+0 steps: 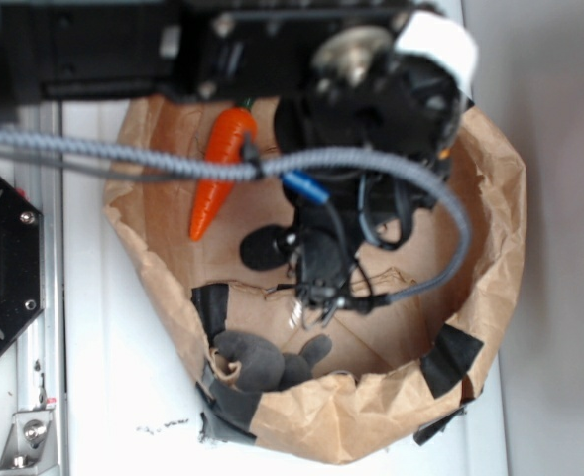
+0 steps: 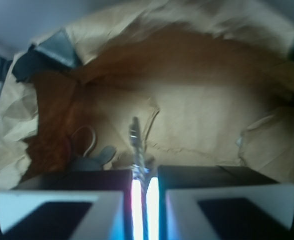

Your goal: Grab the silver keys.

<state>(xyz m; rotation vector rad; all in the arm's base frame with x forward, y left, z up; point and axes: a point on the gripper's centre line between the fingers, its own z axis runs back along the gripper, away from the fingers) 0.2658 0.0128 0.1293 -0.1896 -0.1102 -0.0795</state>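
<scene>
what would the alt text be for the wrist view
Two gripper fingers fill the bottom edge, closed to a narrow slit on the silver keys, which stick up above them. Behind is the crumpled brown paper bag, with part of a grey plush toy at lower left.

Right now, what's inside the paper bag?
Inside the paper bag: an orange carrot, a grey plush toy, and the silver keys pinched in the tool. The arm covers much of the bag's floor, so anything beneath it can't be seen.
</scene>
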